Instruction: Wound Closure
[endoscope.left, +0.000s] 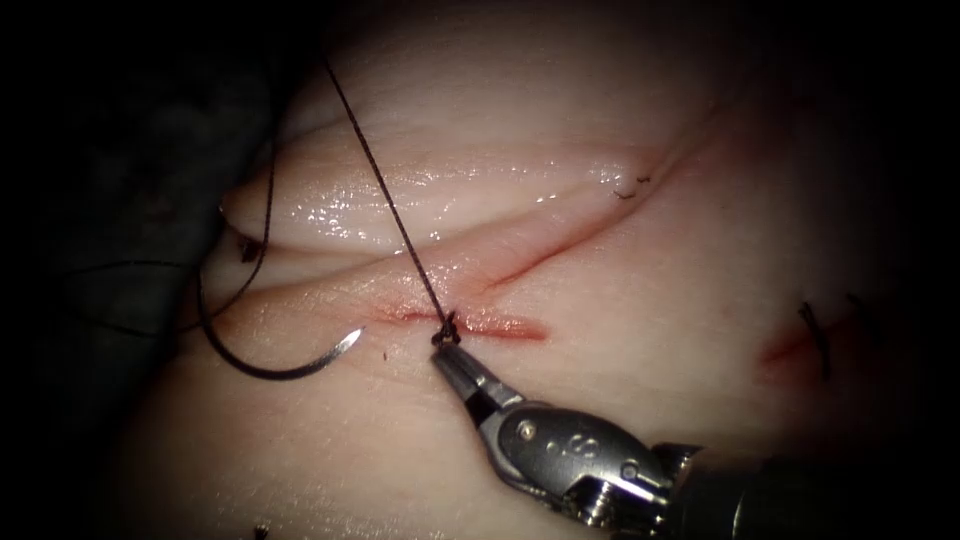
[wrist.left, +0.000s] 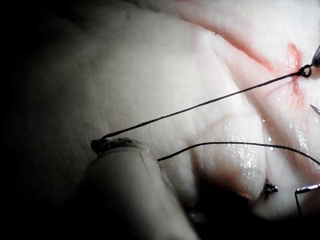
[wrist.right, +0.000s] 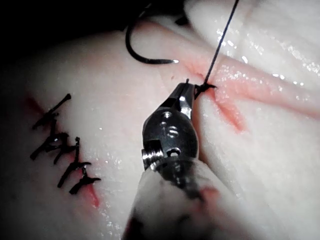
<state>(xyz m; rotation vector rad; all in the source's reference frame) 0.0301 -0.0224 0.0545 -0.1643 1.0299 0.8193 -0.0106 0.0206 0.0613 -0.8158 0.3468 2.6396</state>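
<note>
A dark knot (endoscope.left: 447, 328) sits on the reddened cut (endoscope.left: 510, 326) in the tissue (endoscope.left: 640, 290). My right tool (endoscope.left: 446, 352) comes in from the lower right, its jaws shut on the short thread end right at the knot (wrist.right: 202, 90). The right tool (wrist.right: 186, 92) holds no needle. From the knot a taut thread (endoscope.left: 385, 195) runs up and to the left. My left tool (wrist.left: 100, 145) is shut on that thread (wrist.left: 200, 105). The curved needle (endoscope.left: 270, 368) lies free on the tissue, left of the knot, held by neither tool, its point bare.
A slack strand (endoscope.left: 262, 240) trails from the needle's back end up over a fold of tissue. Earlier stitches (wrist.right: 60, 145) with short cut ends cross a second red cut (endoscope.left: 815, 338) to the right. Another small stitch (endoscope.left: 630, 190) sits at the back.
</note>
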